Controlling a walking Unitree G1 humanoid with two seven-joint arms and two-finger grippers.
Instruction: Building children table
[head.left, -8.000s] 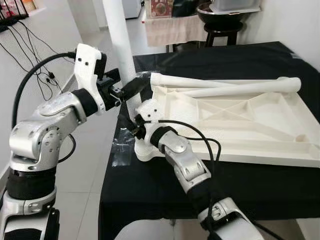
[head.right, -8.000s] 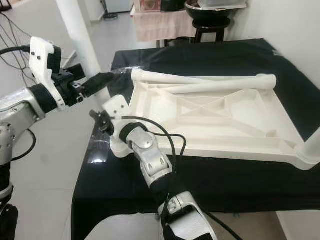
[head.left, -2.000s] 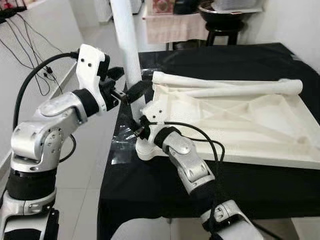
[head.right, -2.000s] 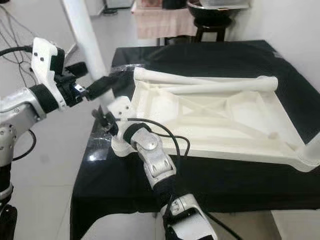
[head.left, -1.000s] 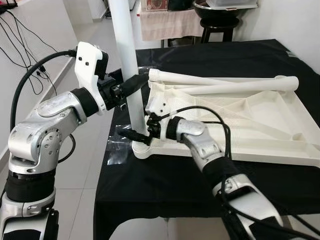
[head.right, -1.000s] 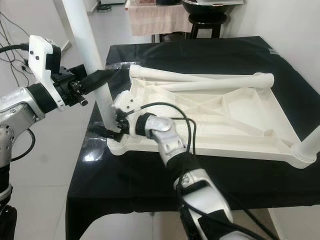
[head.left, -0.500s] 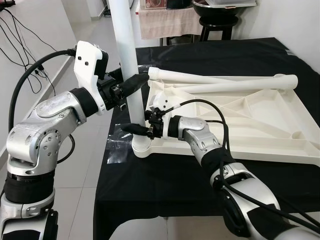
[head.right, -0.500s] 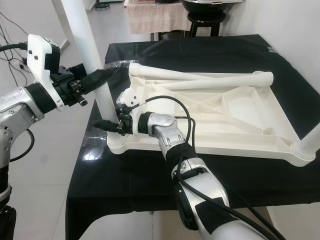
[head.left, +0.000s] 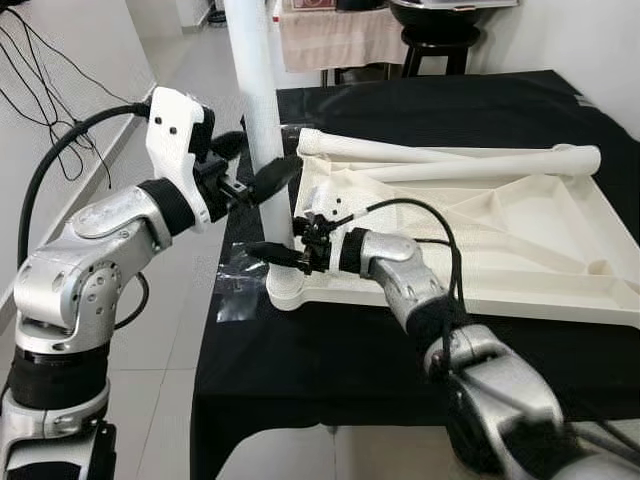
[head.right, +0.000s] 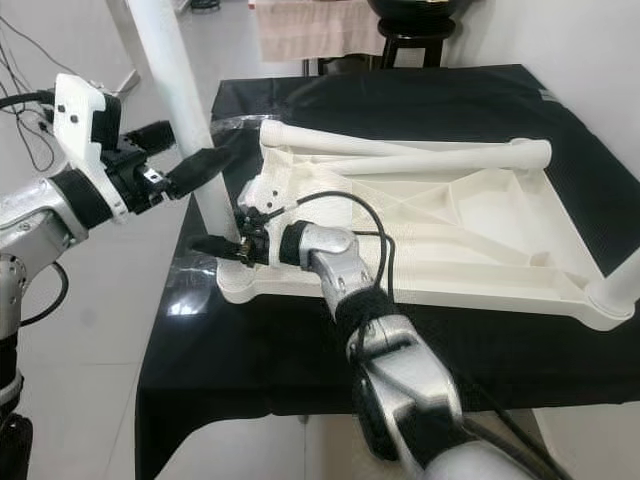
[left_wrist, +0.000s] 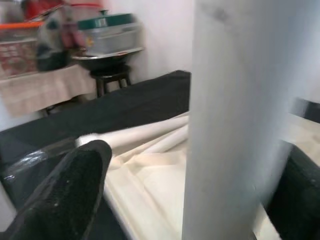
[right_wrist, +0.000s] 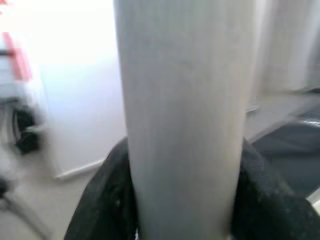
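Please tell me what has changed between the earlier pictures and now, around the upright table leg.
The right gripper has swung round from beside the corner socket and closed on the upright leg near its base. The left gripper, which held the leg higher up, now has its fingers spread on both sides of it. The upturned tabletop and the two loose legs lying on it stayed as they were.

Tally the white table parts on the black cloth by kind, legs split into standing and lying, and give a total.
Standing legs: 2, at the near-left corner and the near-right corner
Lying legs: 2
Tabletop: 1
Total: 5
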